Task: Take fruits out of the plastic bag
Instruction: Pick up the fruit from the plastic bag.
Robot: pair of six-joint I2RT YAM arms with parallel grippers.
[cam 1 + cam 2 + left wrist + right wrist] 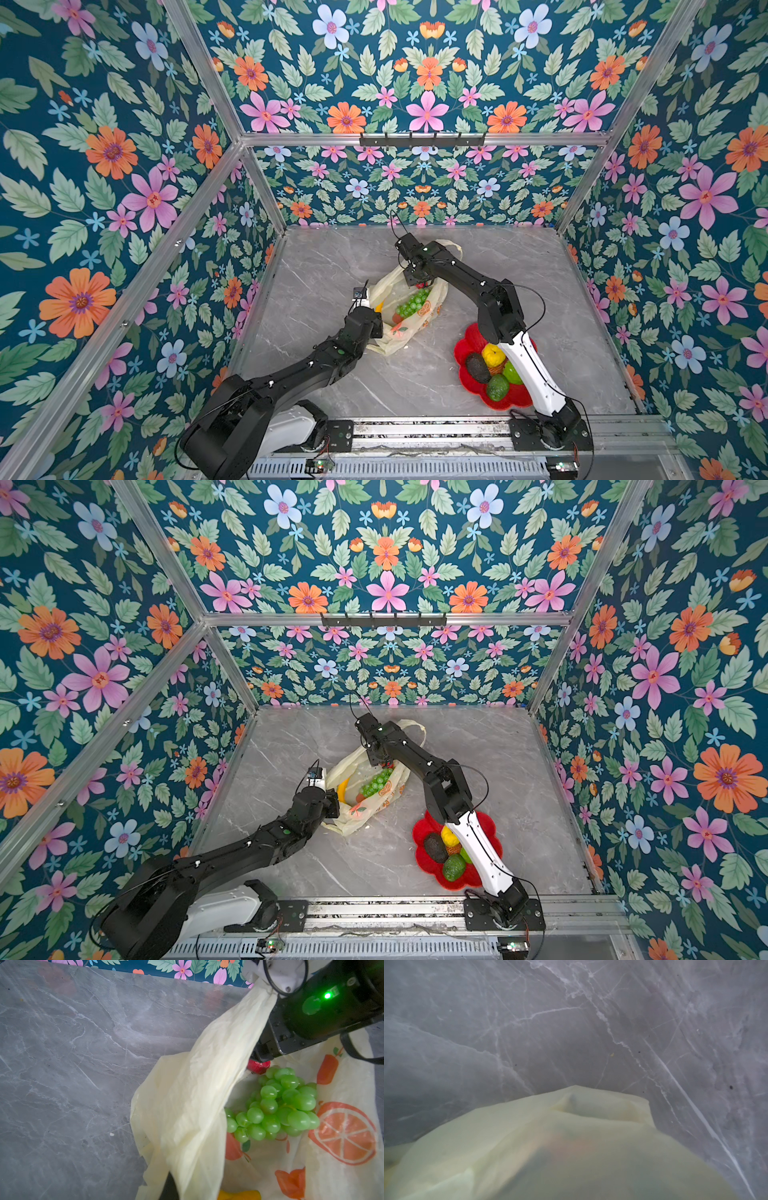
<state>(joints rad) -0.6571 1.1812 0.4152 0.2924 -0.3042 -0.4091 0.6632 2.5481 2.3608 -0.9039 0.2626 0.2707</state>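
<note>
The plastic bag (399, 332) (361, 808) lies open mid-table, holding a green grape bunch (412, 304) (278, 1105), a yellow banana (343, 789) (239, 1194) and a red strawberry (422, 285) (258, 1067). My left gripper (379, 328) (172, 1188) is shut on the bag's near-left rim, and the film drapes over its fingers. My right gripper (417, 280) (261, 1055) reaches down into the bag's mouth with the strawberry right at its tips. Its jaws are hidden. In the right wrist view the bag film (571, 1147) covers everything near them.
A red flower-shaped plate (461, 353) (419, 833) sits front right under the right arm. It holds a lemon (492, 354), a dark avocado (478, 368), a green avocado (497, 387) and a green apple (512, 372). Flowered walls enclose the grey marble table (332, 266).
</note>
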